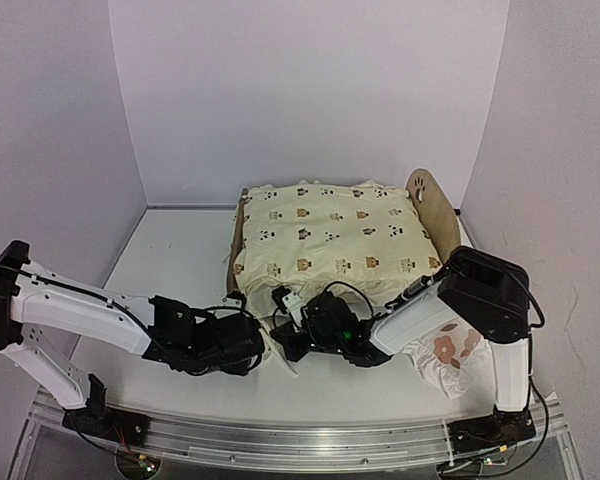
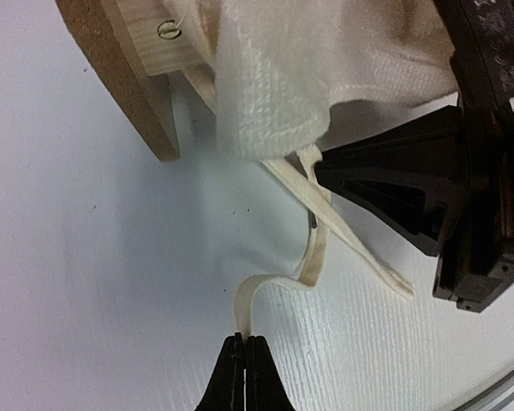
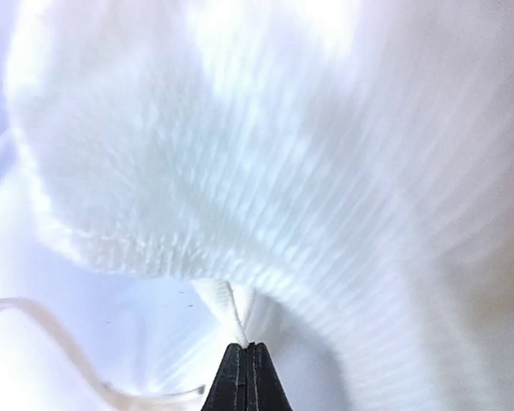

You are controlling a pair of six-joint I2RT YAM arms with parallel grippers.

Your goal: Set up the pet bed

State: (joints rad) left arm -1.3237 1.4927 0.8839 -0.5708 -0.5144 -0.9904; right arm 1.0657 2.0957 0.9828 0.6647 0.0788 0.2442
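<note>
Fingers of the left gripper are pressed fully together at the bottom centre of the left wrist view, pinching the free end of a cream tie string that curls up toward the cushion. Right gripper fingers are likewise closed with no gap; a thin white strip rises from their tips into the cloth above, and this appears to be a second string, though the right wrist view is washed out and the identification is not certain. Pet bed sits in the upper middle of the overhead view on the white table, paw-print headboard at the right, its base covered by the cushion; a wooden corner of the frame shows at the upper left of the left wrist view. A flowered pillow lies at the lower right, beside the right arm, not yet on the bed. Both grippers work close together at the near corner of the cushion. Risks, as judged: a pull on either string could drag the cushion off the frame or slide the light bed across the table; a thin string held only at its tip could slip free; the two closely placed grippers could foul each other or tangle the strings while a tie is attempted
</note>
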